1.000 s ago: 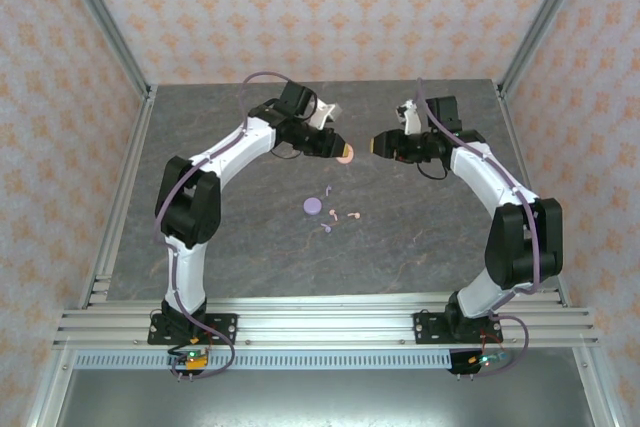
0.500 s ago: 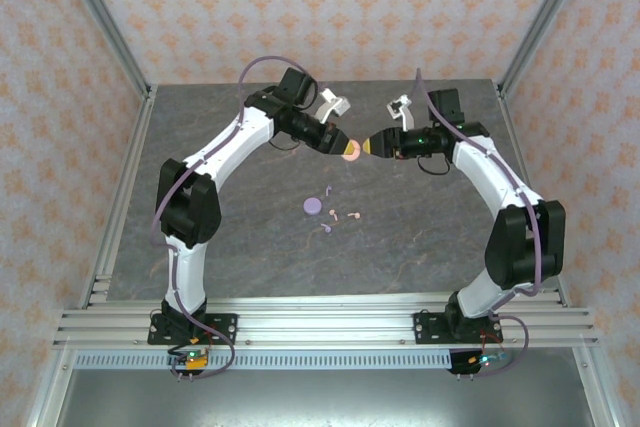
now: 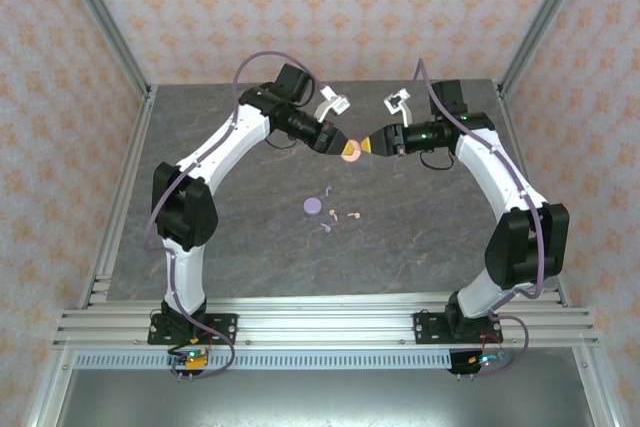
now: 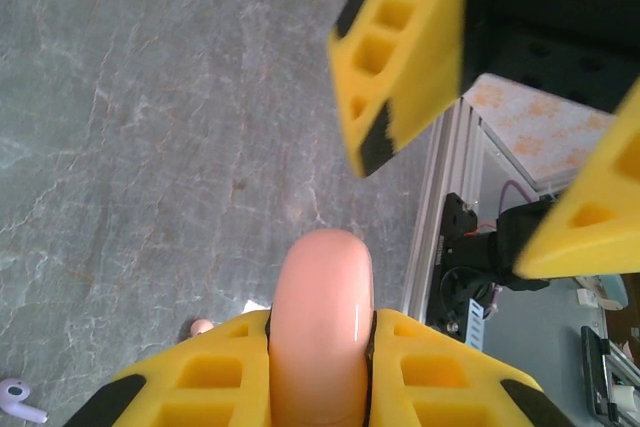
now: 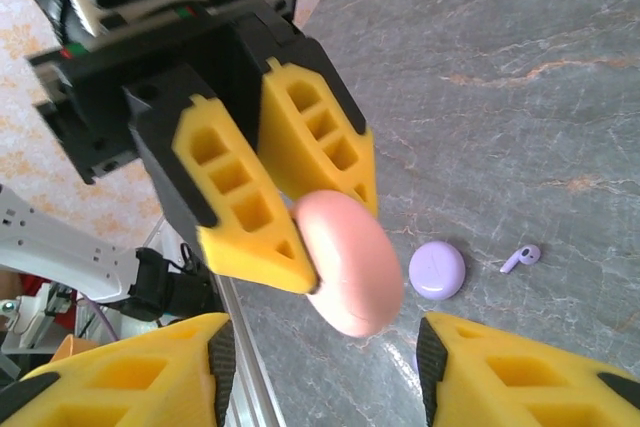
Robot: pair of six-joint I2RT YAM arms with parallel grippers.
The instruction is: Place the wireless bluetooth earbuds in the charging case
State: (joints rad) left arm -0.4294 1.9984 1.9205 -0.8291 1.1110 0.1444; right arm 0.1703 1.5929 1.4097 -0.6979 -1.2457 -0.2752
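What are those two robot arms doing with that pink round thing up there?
The left gripper is shut on a round pink case and holds it up over the table. The right gripper faces it with open jaws, close by but not touching it. Down on the table lie a lavender case and the tiny earbuds, loose beside it. So no earbud has gone into a case yet.

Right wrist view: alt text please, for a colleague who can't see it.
The left gripper clamps a round pink charging case above the table, in front of the right gripper, whose open fingers stand apart from it. On the grey table beyond lie a lavender case and one lavender earbud.
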